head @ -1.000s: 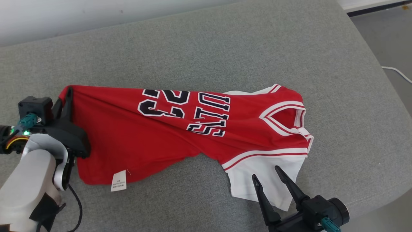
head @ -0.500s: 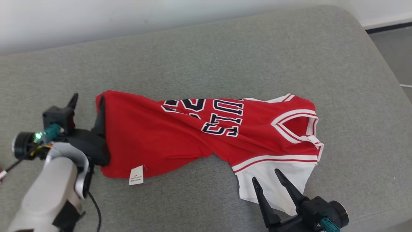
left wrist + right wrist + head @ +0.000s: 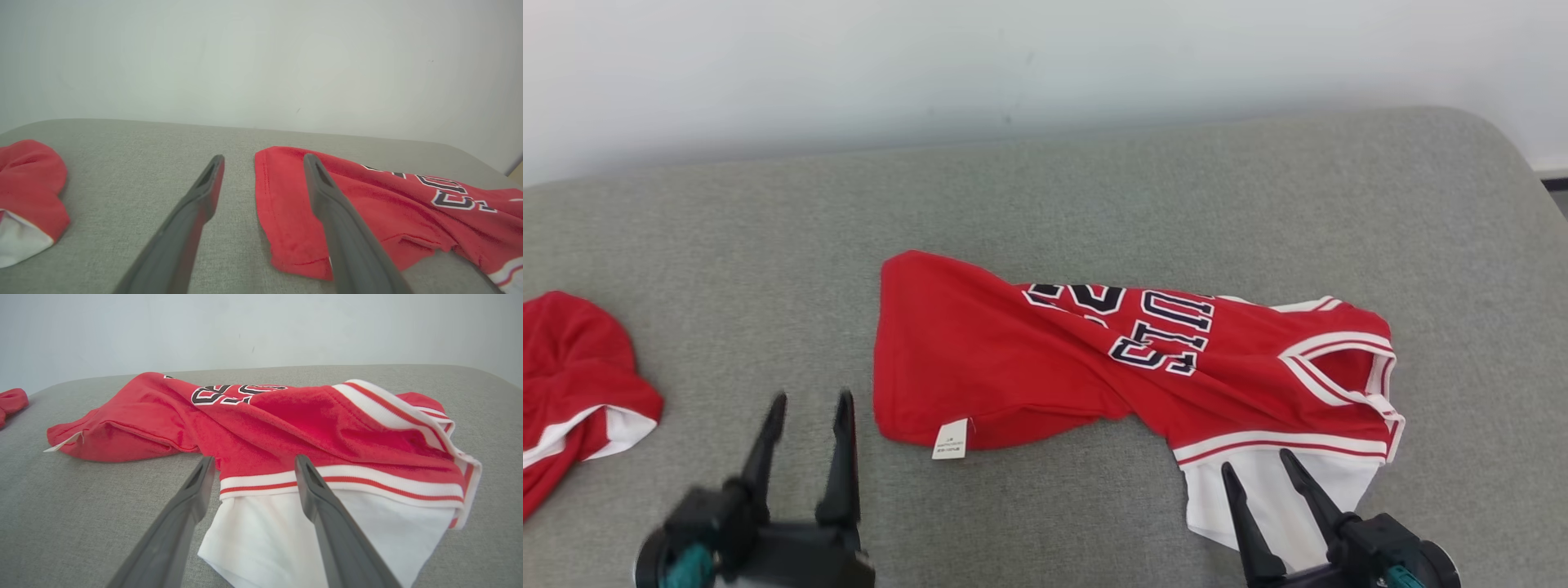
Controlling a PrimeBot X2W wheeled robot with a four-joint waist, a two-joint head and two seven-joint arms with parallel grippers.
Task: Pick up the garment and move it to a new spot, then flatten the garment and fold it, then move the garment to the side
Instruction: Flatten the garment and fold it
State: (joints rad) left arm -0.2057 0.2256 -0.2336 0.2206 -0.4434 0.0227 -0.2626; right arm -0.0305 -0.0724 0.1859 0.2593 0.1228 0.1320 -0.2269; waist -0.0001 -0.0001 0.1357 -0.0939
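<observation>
The left gripper has fingers wide apart, empty, the crumpled red-and-white cloth jersey just right of them; the right gripper has fingers apart over its white part.

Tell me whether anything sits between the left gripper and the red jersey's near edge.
Nothing visible does. The left gripper, jaws open, sits just left of the hem of the red jersey, with bare grey cushion between them. Another red garment lies farther left, out of the path.
</observation>
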